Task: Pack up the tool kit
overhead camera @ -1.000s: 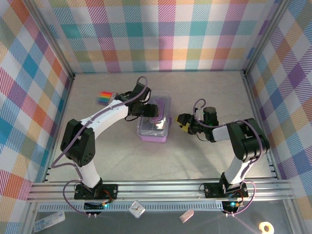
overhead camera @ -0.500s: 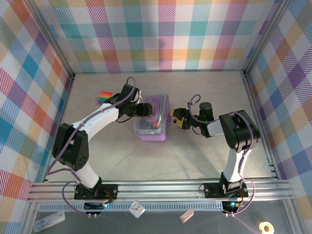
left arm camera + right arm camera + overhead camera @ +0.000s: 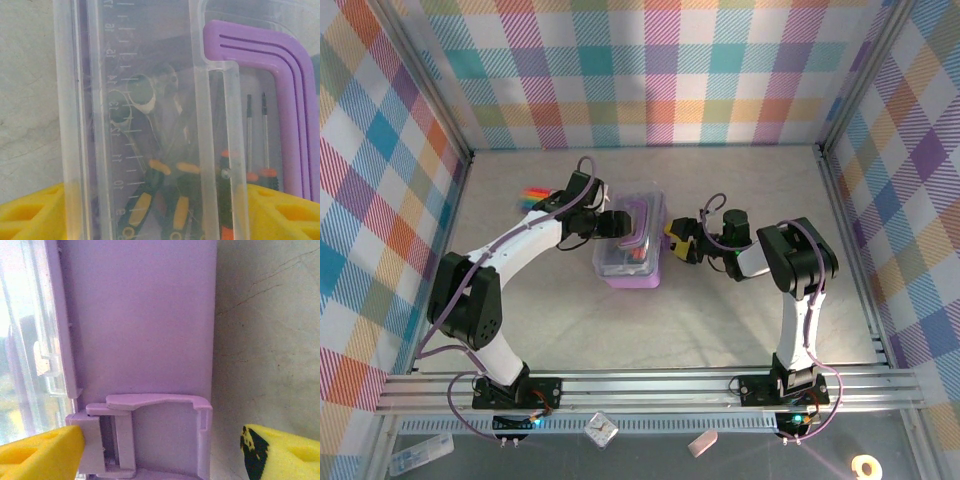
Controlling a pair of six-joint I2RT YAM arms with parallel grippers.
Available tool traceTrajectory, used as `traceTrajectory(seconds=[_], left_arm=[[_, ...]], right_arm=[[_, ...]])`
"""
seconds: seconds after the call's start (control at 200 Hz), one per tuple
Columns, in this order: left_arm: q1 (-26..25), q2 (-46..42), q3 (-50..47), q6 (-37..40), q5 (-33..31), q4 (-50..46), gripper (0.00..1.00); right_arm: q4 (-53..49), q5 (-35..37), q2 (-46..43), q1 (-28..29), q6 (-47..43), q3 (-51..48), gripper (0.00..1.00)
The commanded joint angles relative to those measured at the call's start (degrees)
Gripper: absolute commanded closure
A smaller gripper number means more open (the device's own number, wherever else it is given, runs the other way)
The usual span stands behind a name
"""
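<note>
**Position.** The tool kit box (image 3: 632, 279) sits mid-counter (image 3: 720, 330) between the two arms, with its clear lid (image 3: 638, 240) over the purple base. Through the lid the screwdrivers (image 3: 142, 207) and wrenches (image 3: 140, 95) can be seen inside, lying side by side.

**Fingers.** The left gripper (image 3: 628, 224) has its fingers (image 3: 30, 215) spread wide, one at a long edge of the lid, the other at the handle recess near its middle. I cannot tell whether they bear on it or are merely close to it. The right gripper (image 3: 676, 243) is released. Its fingers (image 3: 40, 455) stand either side of the latch (image 3: 150, 402) on the box's wall, one just beside the latch and the other over bare counter.

**Judgement.** The kit looks loaded. Closing and latching appear to be what is left.

**Risks.**
1. The lid may be seated askew, so the latch would not catch. The cause would be the left fingers holding it off square.
2. A handle standing proud of the tools could prop the lid up.
3. A push on the latch could slide the light box across the counter if the lid side is not braced.
4. The near right finger could pinch the latch's edge rather than press it home.
</note>
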Motion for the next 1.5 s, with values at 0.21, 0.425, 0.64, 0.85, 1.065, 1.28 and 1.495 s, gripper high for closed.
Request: traceTrajectory(seconds=[0.21, 0.425, 0.64, 0.85, 1.065, 1.28, 1.495], left_arm=[[1.1, 4.8, -3.7, -0.1, -4.1, -12.9, 0.27], [1.1, 4.5, -3.9, -0.3, -4.3, -13.1, 0.27], [0.8, 4.4, -3.7, -0.2, -4.9, -13.7, 0.28], [-1.1, 5.7, -2.4, -0.9, -7.8, -15.2, 0.29], [-3.9, 7.8, 0.6, -1.9, -10.1, -17.2, 0.29], [-6.7, 10.8, 4.3, -2.9, -14.6, -20.3, 0.30], [-8.4, 13.3, 5.7, -3.2, -15.7, -20.8, 0.30]], right_arm=[[4.0, -3.0, -5.8, 2.1, 2.0, -1.0, 0.19], [0.2, -2.8, -9.8, 2.1, -0.2, -2.4, 0.21], [-11.3, 2.8, -15.7, 2.1, -7.0, -4.2, 0.23], [-27.9, 7.1, -19.6, 2.2, -16.4, -1.5, 0.26], [-39.7, 12.9, -20.6, 2.3, -21.0, 2.1, 0.31], [-47.0, 18.7, -22.3, 2.4, -21.9, 3.3, 0.35], [-44.8, 15.9, -22.8, 2.7, -21.7, 4.2, 0.35]])
